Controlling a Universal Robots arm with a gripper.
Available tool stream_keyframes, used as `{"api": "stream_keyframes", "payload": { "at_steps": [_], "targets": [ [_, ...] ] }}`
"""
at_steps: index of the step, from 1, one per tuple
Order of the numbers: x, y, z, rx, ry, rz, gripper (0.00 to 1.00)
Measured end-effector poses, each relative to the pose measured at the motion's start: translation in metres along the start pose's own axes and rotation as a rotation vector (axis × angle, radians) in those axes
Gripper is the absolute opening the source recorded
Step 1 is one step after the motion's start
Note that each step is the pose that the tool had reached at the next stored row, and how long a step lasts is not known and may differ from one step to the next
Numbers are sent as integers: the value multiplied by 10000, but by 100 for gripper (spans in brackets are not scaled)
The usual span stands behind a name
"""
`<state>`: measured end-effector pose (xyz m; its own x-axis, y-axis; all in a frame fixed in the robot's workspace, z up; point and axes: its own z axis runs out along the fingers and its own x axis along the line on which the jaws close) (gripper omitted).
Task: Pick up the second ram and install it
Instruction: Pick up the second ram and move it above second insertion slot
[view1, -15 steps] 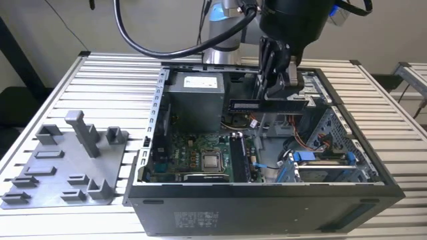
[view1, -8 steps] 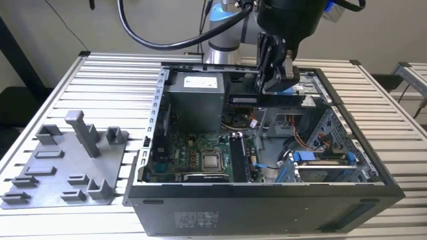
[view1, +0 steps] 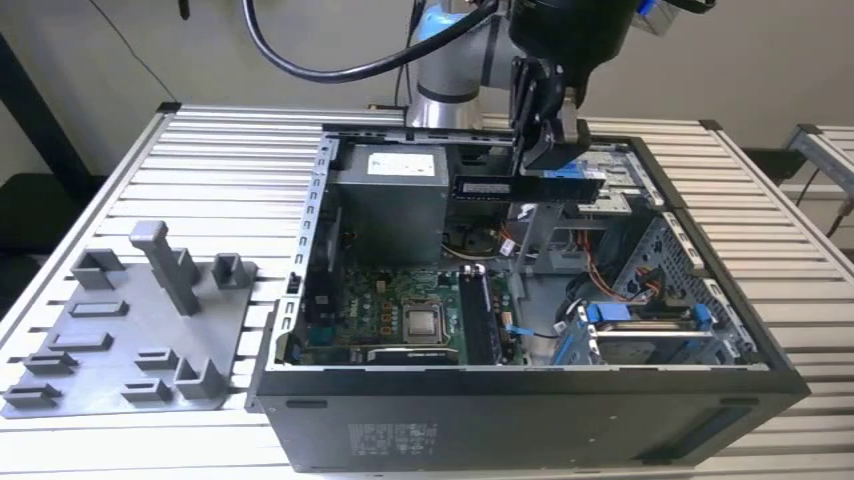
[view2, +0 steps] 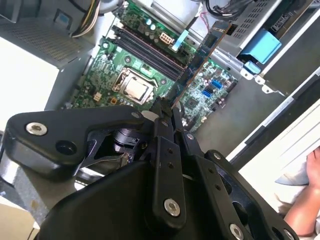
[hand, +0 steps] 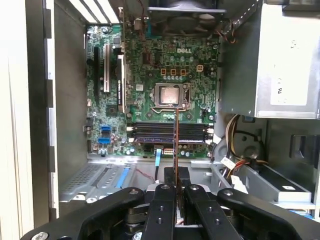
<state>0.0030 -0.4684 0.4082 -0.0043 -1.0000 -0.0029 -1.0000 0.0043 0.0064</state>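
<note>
- A white slatted desk (view1: 200, 160) carries everything in the scene.
- An open black computer case (view1: 534, 420) is laid on its side on the desk, so that its inside faces up.
- A grey fixture (view1: 120, 340) with upright posts is placed on the desk just beside the case, on the exterior view's left.
- The arm (view1: 447, 60) is seen behind the case, and it reaches over the open case.
- A grey power supply (view1: 387, 200) is mounted in the far part of the case in the exterior view. It is also seen in the first wrist view (hand: 280, 60).
- The green motherboard (view1: 387, 310) lies on the bottom of the case, and it is seen in both wrist views (view2: 110, 65) (hand: 150, 65).
- The hand (view1: 547, 160) is closed on the second ram (view1: 483, 187). Its fingers (hand: 164, 210) are pressed against the two flat sides of the stick.
- A person's forearm (view2: 305, 205) is seen outside the case in the second wrist view.
- The second ram is held in the air above the open case, over the motherboard and apart from it. In both wrist views it is seen by its thin edge (view2: 200, 60) (hand: 175, 140), coming out from the hand (view2: 162, 107) (hand: 176, 182).
- The dark memory slots (hand: 160, 132) (view2: 150, 50) are placed just beside the processor (hand: 169, 95) (view2: 134, 87), and the stick is not touching them.
</note>
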Motion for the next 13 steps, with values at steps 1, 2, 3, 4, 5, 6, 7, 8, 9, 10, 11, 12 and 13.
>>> {"api": "stream_keyframes", "payload": {
  "at_steps": [1, 2, 3, 4, 5, 6, 7, 8, 9, 10, 11, 12, 13],
  "targets": [
    [-22, 1, 0, 0, 0, 4, 14],
    [-43, 1, 1, 0, -1, 7, 14],
    [-65, 1, 1, 0, 0, 10, 14],
    [-86, 2, 2, 0, -1, 13, 14],
    [-108, 2, 2, 1, -2, 17, 14],
    [-128, 3, 2, 0, -1, 21, 14],
    [-148, 3, 2, 0, -1, 24, 14],
    [-168, 4, 2, 0, -1, 28, 14],
    [-188, 4, 2, 0, -1, 32, 14],
    [-208, 4, 3, 0, -1, 35, 14],
    [-229, 5, 3, 0, -1, 40, 14],
    [-249, 5, 3, 0, -1, 44, 14],
    [-270, 6, 3, 0, -1, 48, 14]
  ]
}}
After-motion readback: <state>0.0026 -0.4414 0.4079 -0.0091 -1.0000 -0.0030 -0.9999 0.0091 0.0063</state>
